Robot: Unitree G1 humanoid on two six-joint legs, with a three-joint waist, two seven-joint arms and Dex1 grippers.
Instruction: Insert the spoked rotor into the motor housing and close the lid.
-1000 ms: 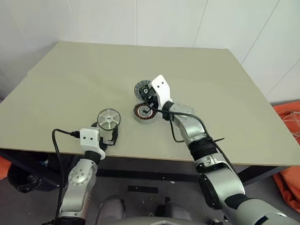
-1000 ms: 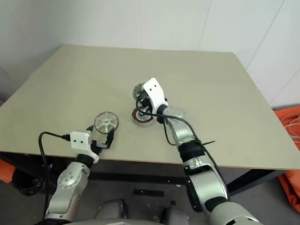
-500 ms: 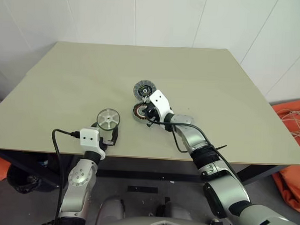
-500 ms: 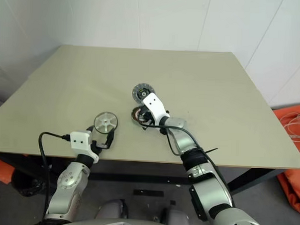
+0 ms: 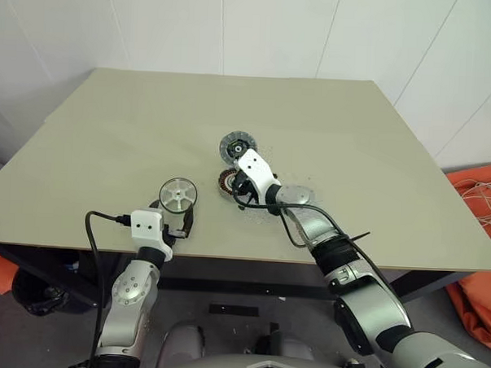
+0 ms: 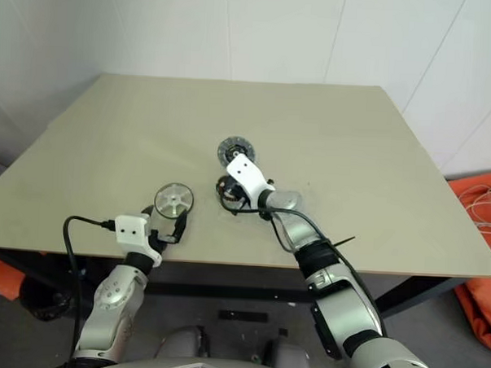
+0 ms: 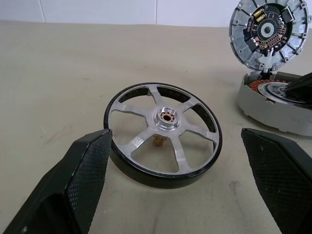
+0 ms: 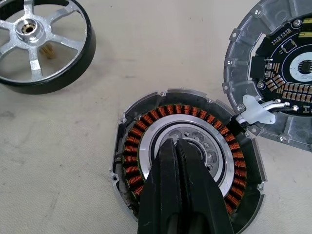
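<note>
My left gripper (image 7: pixel 170 195) sits nearest me, at the lower left of the head view by the front edge of the table (image 5: pixel 393 158). Its two black fingers (image 7: pixel 73 190) are spread wide with nothing between them. Just past their tips, a little left of centre in the frame, the spoked rotor (image 5: pixel 178 194) lies flat on the table. It is a silvery wheel with six spokes, a small central hub and a dark outer rim, untouched.

To the right of it, near the middle of the frame, my right gripper (image 8: pixel 175 146) reaches in from the lower right. Its jaws are pressed together, holding nothing. Their joined tips rest over the silvery centre of the motor housing (image 8: pixel 187 175), inside the ring of copper-brown windings; whether they touch the metal I cannot tell.

The housing stands on the table with its top open. Farthest off, just above it in the frame, the lid (image 5: pixel 236 145) is swung back and stands tilted up from the housing's far edge, joined by a small bracket. Its inner face shows a circuit board.
</note>
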